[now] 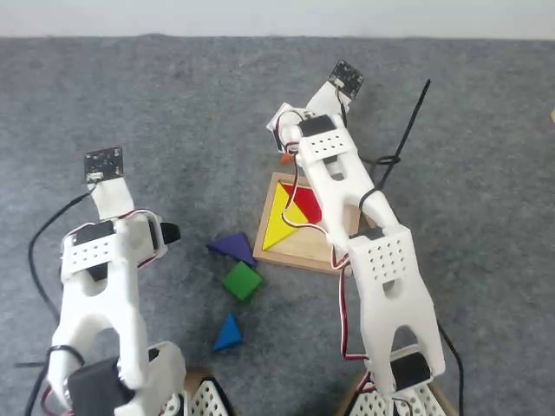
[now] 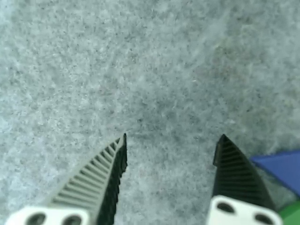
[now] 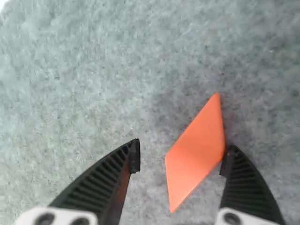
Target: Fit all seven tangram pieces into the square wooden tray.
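Orange parallelogram point(image 3: 197, 152) lies flat on the grey carpet point(image 3: 70, 70), between the wide-spread fingers of the right gripper point(image 3: 183, 147). It sits closest to one fingertip. The gripper holds nothing.

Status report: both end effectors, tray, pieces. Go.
Left end effector open over bare carpet. Right end effector open astride orange parallelogram. Wooden tray shows yellow triangle, red triangle; purple piece, green square, blue triangle loose. Right arm overhangs tray.

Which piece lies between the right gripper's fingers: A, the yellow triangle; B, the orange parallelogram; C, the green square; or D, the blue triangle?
B: the right wrist view shows the orange parallelogram lying flat on the grey carpet between the open fingers of the right gripper.
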Action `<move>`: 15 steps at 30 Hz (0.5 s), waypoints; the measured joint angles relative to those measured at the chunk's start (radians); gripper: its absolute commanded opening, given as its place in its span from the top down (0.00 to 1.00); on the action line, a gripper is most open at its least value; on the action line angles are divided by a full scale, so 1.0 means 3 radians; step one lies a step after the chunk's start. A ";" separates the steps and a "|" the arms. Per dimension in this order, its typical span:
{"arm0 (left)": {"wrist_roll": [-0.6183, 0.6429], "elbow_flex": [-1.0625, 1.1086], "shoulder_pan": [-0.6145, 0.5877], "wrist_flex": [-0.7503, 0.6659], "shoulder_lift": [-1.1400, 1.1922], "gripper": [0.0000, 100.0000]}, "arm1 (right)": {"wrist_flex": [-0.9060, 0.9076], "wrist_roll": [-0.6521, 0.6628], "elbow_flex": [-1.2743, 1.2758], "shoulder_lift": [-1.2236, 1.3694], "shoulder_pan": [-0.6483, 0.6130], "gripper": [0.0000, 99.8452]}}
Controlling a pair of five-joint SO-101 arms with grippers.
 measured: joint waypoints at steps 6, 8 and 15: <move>0.0000 0.0000 0.0000 0.0000 0.0000 0.71 | 0.0496 0.0041 -0.0419 0.0210 0.0082 0.99; 0.0000 0.0000 0.0000 0.0000 0.0000 0.71 | 0.0634 0.0194 -0.0532 0.0297 0.0107 0.97; 0.0000 0.0000 0.0000 0.0000 0.0000 0.71 | 0.0864 0.0537 -0.0992 0.0532 0.0087 0.88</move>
